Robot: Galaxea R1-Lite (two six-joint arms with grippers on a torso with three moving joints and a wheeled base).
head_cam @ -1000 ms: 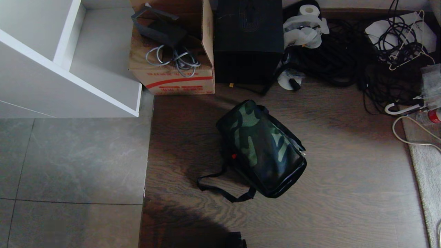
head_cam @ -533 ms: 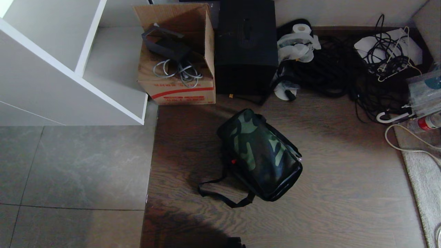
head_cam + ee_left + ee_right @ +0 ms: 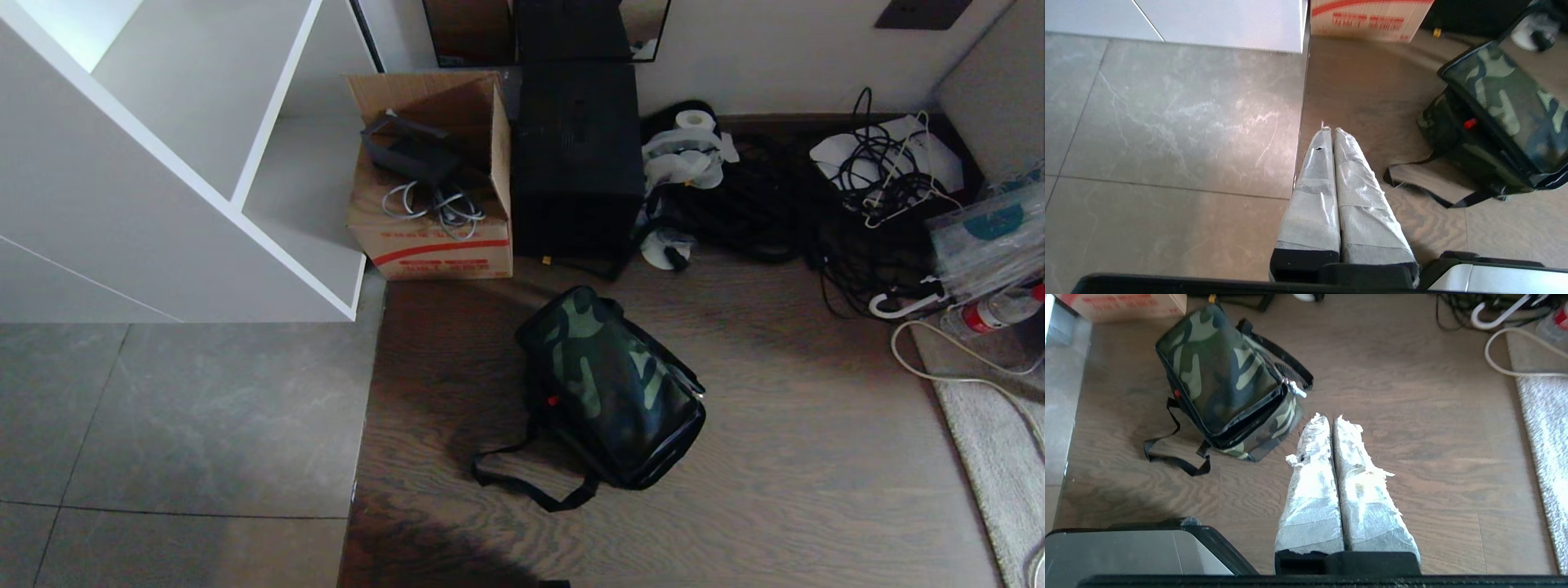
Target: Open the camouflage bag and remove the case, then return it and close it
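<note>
Head view, one zipped camouflage bag (image 3: 611, 388), two pincers, left (image 3: 1330, 131) and right (image 3: 1331, 418), both pressed together

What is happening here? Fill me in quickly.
Nothing is being handled yet. The camouflage bag lies closed on the wood floor, its strap trailing beside it, in front of a cardboard carton and a black box. The left gripper and right gripper are both shut and empty, hanging above the floor, apart from the bag.

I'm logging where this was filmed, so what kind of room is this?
Probably a home or office storage corner: an open cardboard carton of cables, tangled black cables by the wall, white shelving.
</note>
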